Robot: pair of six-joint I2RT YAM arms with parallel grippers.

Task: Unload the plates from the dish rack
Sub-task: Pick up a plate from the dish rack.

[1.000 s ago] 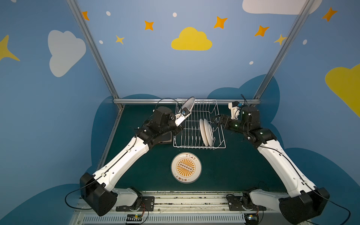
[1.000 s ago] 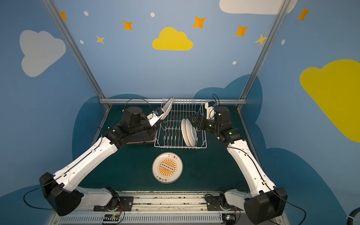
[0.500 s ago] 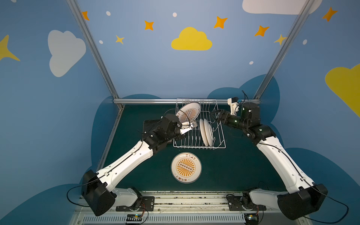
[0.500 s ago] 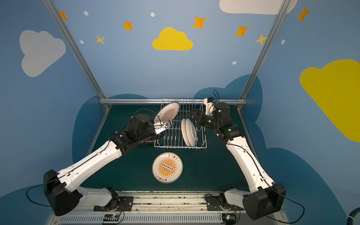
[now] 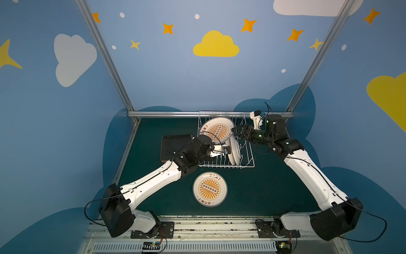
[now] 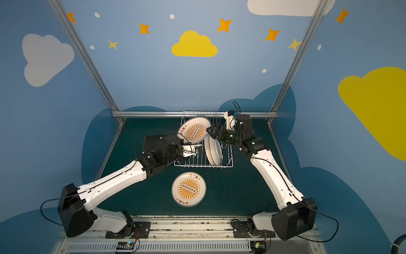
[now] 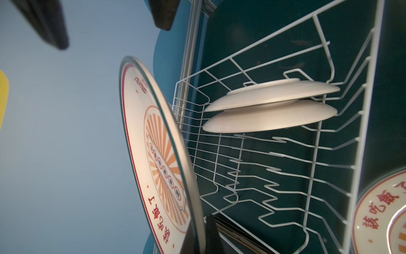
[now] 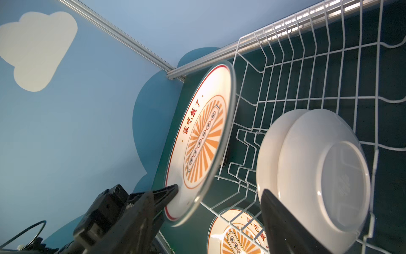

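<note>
Since a second ago my left arm (image 5: pixel 153 178) has turned the plate (image 5: pixel 216 130) from edge-on at the rack's far left corner to face-up and tilted over its far half. My right arm (image 5: pixel 307 169) has reached in from the right, so its claw is now near the plate's right rim.

On the green counter (image 5: pixel 274 187) the rack (image 5: pixel 246 151) sits at the far middle. A dark square stack (image 5: pixel 173 143) lies just left of it, partly behind my left wrist; I take it for square plates already out, face down. A flat plate (image 5: pixel 210 189) lies on the counter just near of the rack. Two standing plates (image 5: pixel 234 151) lean on each other in the rack's right half, backs to the right.

My left claw (image 5: pixel 216 147) is clamped on the lifted plate's near rim, carrying it clear of the tines. My right claw (image 5: pixel 234 132) has its jaws apart just short of the right rim. The right wrist view shows my left claw's finger (image 8: pixel 158 196) touching the printed face and both right fingers off the plate. I read this as getting ready for a handover or a second hold, since a pinch on one rim gives little control of a tilted plate.

In the way: the standing plates are just beside the right claw, and the rack's right wall runs under that wrist. The flat plate already takes the spot near the rack, so stacking there looks likely.
</note>
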